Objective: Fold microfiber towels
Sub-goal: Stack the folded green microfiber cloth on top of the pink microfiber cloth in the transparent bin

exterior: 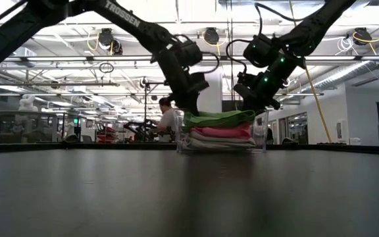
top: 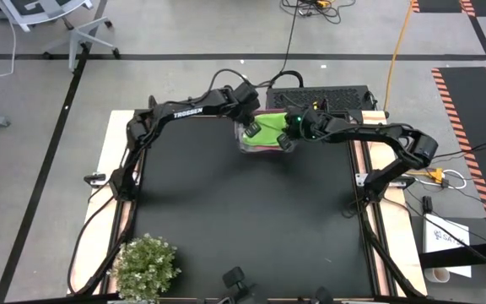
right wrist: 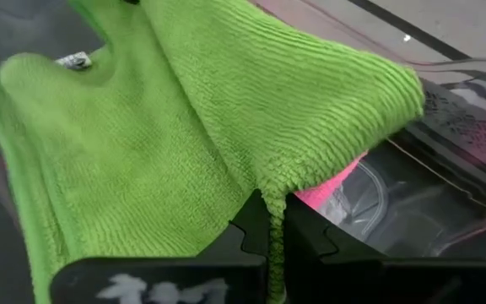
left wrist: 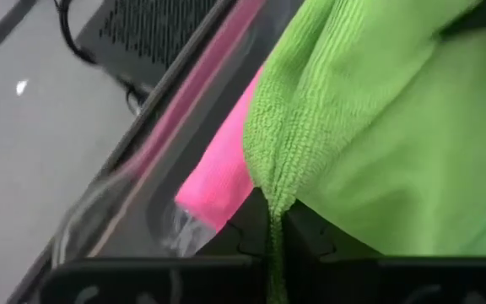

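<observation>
While both jaws clamped on lime green ribbed microfiber towel (top: 267, 130) above clear plastic bin (exterior: 260, 135): lift level, corners taut, clear pink towel (left wrist: 222, 173) beneath.

Two dark arms reach over the bench, and each one ends in a gripper, the left gripper (left wrist: 270, 245) and the right gripper (right wrist: 270, 232), so two grippers in all. One clear plastic bin (exterior: 260, 135) sits at the far edge, and from where I stand I can count three cloth layers stacked in it: one lime green towel (exterior: 219, 118) on top, one pink towel (exterior: 222, 131) under it, one white towel (exterior: 212, 142) at the bottom. One small bushy plant (top: 145, 267) stands at the near corner.
</observation>
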### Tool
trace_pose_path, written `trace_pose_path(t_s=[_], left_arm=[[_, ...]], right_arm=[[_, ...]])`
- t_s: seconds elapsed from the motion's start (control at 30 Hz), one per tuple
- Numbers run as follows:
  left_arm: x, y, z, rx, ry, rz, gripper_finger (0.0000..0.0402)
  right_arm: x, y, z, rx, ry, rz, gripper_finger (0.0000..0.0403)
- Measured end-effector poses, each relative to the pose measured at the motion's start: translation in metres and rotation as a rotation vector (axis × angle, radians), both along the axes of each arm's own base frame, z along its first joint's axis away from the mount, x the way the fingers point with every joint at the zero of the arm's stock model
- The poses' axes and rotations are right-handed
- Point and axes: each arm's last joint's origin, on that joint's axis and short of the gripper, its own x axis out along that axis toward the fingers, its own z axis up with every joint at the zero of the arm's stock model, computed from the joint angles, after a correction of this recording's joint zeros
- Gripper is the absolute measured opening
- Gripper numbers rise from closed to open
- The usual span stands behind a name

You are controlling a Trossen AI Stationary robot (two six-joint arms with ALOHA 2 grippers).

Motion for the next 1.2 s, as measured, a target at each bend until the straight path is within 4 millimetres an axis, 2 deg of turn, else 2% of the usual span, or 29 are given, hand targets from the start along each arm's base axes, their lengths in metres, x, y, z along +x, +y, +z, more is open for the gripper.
trace_pose_path(t_s=[0.13, 0.23, 0.33, 0.6, 0.87, 1.0, 1.2], left_arm=[[0.004, -0.001, -0.011, 0.039, 0.054, 0.023, 0.0039], [0.005, -0.004, -0.009, 0.082, 0.069, -0.001, 0.0059], [0.005, -0.006, -0.004, 0.111, 0.075, -0.017, 0.0079], [0.001, -0.018, 0.033, 0.250, 0.040, -0.008, 0.0124], [-0.005, -0.026, 0.050, 0.285, 0.042, 0.044, 0.0148], [-0.002, -0.040, 0.056, 0.275, 0.022, 0.032, 0.0149], [0.005, -0.073, 0.057, 0.219, 0.039, 0.006, 0.0149]], right_arm=[[0.000, 0.000, -0.001, -0.014, 0.020, 0.026, 0.0002], [-0.001, 0.000, -0.001, -0.012, 0.030, 0.065, 0.0010], [0.000, 0.001, -0.001, -0.007, 0.025, 0.093, 0.0037], [-0.002, 0.002, 0.001, -0.038, 0.049, 0.122, 0.0113], [-0.010, 0.008, 0.032, -0.134, -0.020, 0.121, 0.0132], [-0.017, 0.012, 0.049, -0.180, -0.066, 0.124, 0.0131], [-0.018, 0.015, 0.057, -0.178, -0.125, 0.136, 0.0130]])
